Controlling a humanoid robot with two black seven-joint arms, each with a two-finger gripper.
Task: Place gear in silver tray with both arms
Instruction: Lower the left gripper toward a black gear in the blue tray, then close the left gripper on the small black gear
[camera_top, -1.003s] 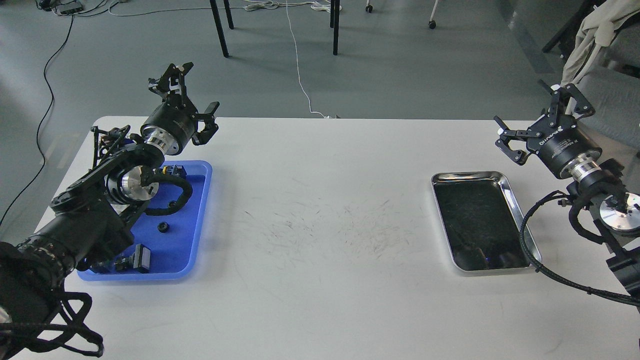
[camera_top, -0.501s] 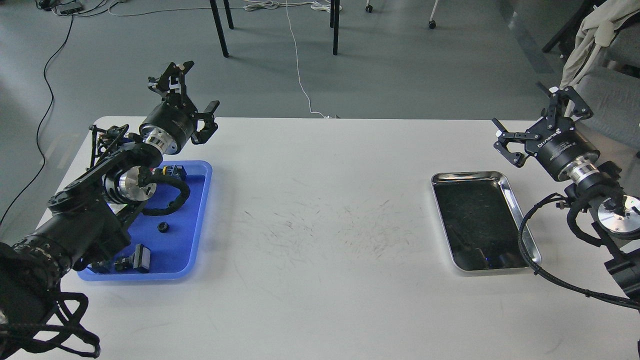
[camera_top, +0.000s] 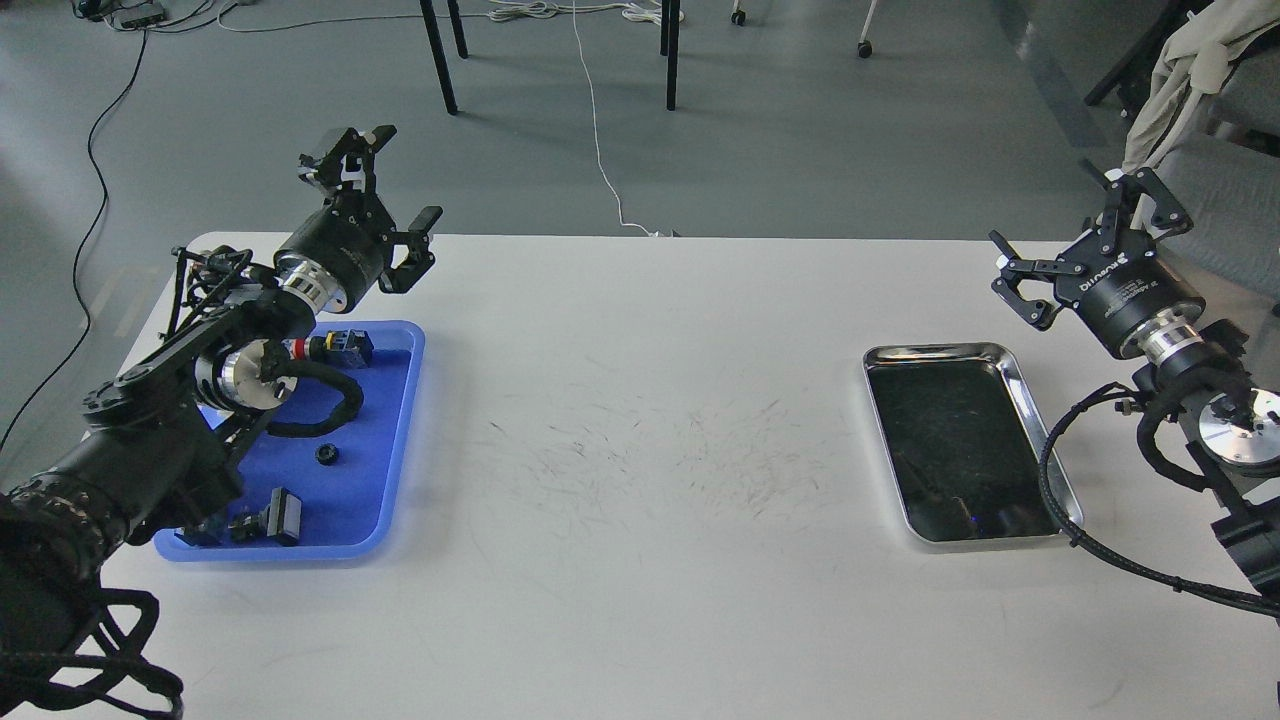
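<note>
A small black gear (camera_top: 326, 455) lies on the floor of the blue plastic tray (camera_top: 395, 430) at the table's left. The silver tray (camera_top: 1040, 430) sits at the right, with nothing on its dark floor. My left gripper (camera_top: 385, 195) is open and empty, raised above the far end of the blue tray, well away from the gear. My right gripper (camera_top: 1085, 235) is open and empty, raised just beyond the silver tray's far right corner.
The blue tray also holds black connector parts (camera_top: 345, 347) at its far end and others (camera_top: 270, 520) at its near end. The white table (camera_top: 640, 450) has scuff marks in the middle. Chair legs (camera_top: 440, 55) and cables stand beyond the far edge.
My left arm has shifted slightly left and its gripper turned a little, uncovering more of the blue tray. The right gripper has barely moved. The gear has not moved.
</note>
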